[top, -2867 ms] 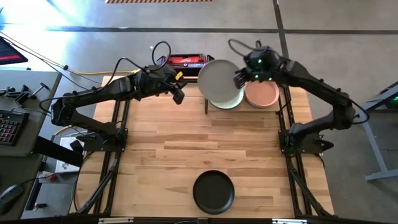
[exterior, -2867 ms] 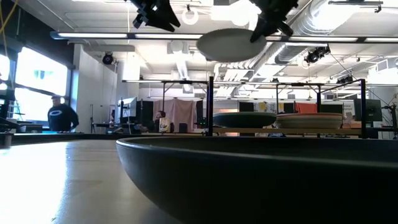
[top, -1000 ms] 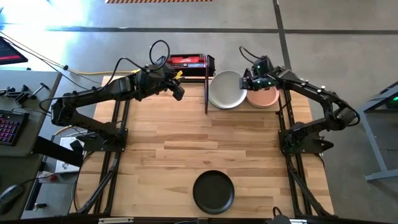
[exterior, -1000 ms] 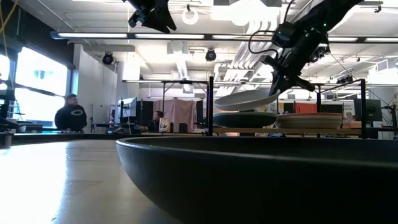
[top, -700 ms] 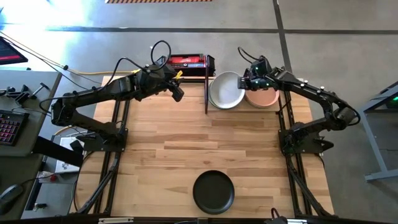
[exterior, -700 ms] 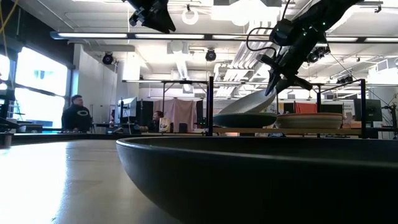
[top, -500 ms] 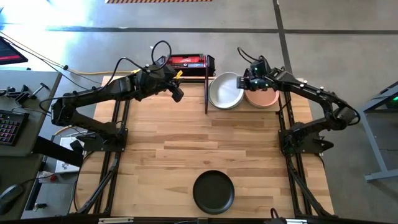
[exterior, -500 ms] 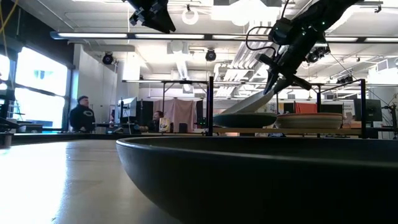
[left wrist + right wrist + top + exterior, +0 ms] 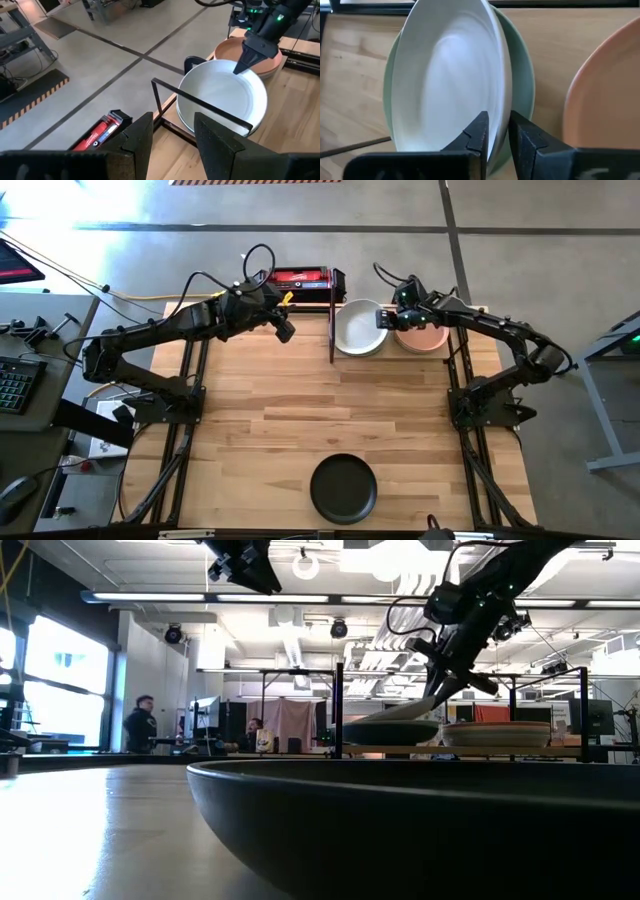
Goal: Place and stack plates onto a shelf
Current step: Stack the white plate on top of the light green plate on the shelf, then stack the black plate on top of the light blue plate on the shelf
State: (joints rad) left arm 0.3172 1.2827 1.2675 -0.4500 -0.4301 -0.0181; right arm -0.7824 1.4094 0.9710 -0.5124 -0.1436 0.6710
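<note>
A pale beige plate (image 9: 358,327) lies on a stack of sage green plates (image 9: 522,85) on the left part of the shelf (image 9: 345,356), beside its upright black bar (image 9: 331,330). Peach-pink plates (image 9: 425,335) are stacked on the shelf's right part. My right gripper (image 9: 385,320) is slightly open around the beige plate's right rim. A black plate (image 9: 343,488) lies flat on the table near its front edge. My left gripper (image 9: 284,330) hangs open and empty above the table, left of the shelf. My right gripper has the beige plate's right rim (image 9: 501,125) between its two fingers, one finger above the rim and one below. The fingers come slanting down from the table's right. The plate is slightly tilted, its left rim (image 9: 352,721) on the green stack and its held side a little higher.
A red box (image 9: 300,278) lies off the table's far edge, left of the shelf. The butcher-block tabletop (image 9: 300,410) spreads between the shelf and the black plate. A person (image 9: 139,725) stands far off in the room.
My right gripper has gone down and a little toward the table's front, now slightly open around the beige plate. The plate's left rim has come to rest on the green stack, and its held side has sunk, so the plate now lies nearly flat.
</note>
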